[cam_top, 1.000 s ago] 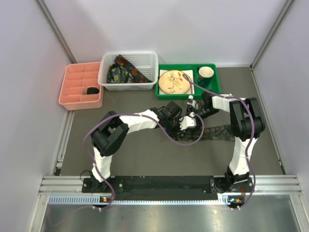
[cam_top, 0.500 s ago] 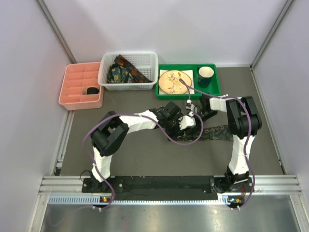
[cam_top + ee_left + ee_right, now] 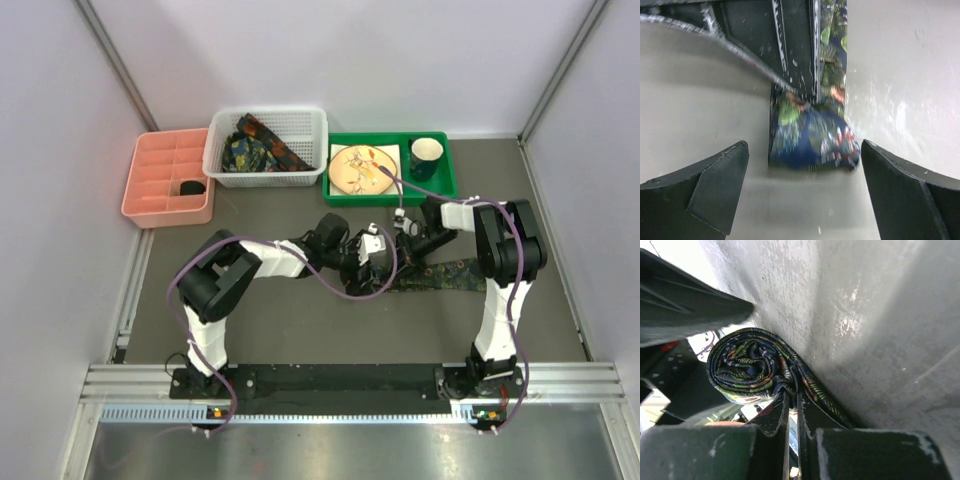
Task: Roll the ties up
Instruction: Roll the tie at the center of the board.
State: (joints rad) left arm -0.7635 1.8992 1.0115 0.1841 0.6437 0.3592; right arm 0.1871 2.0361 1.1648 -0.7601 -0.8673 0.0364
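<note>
One of the ties lies flat on the grey table, stretching right from a rolled end. The roll shows as a tight dark spiral with green and orange print. My right gripper is shut, its thin fingertips pinching the fabric where the roll meets the flat strip. In the left wrist view the roll lies just ahead of my left gripper, which is wide open and touches nothing. From above, the left gripper and right gripper sit close together over the roll.
More ties lie heaped in a white basket at the back. Left of it stands a pink compartment tray. A green tray holds a plate and a mug. Purple cables loop off both arms.
My left gripper has opened and let go of the roll. The right gripper has shut on the tie at the roll.
</note>
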